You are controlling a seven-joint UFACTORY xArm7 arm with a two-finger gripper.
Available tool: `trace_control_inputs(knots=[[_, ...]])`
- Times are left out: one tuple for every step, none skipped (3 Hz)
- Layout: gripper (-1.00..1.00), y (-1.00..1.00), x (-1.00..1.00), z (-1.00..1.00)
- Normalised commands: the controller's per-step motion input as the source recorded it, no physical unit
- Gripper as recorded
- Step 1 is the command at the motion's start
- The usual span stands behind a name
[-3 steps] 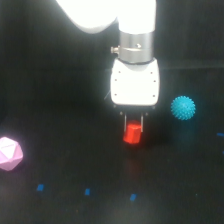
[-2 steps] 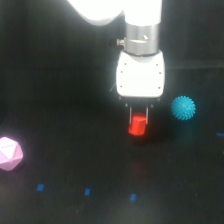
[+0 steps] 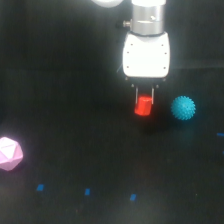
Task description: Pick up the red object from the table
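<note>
The red object [image 3: 143,106], a small stubby faceted cylinder, hangs above the black table [image 3: 75,100] between the thin fingers of my gripper [image 3: 145,102]. The gripper is shut on it, below the white gripper body [image 3: 146,56]. A faint shadow lies on the table under the red object, so it is lifted off the surface. The fingers show only as short pale prongs at the object's top.
A cyan spiky ball [image 3: 183,108] sits on the table just to the exterior view's right of the red object. A pink polyhedron [image 3: 9,153] rests at the far left. Small blue marks [image 3: 87,191] dot the table's near part.
The gripper has risen and shifted toward the exterior view's right, carrying the red object up off the table. The ball and polyhedron have stayed put.
</note>
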Motion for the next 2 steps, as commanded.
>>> trace_control_inputs(knots=[[-1.0, 0.65, 0.41, 1.0], [-1.0, -0.06, 0.25, 0.94]])
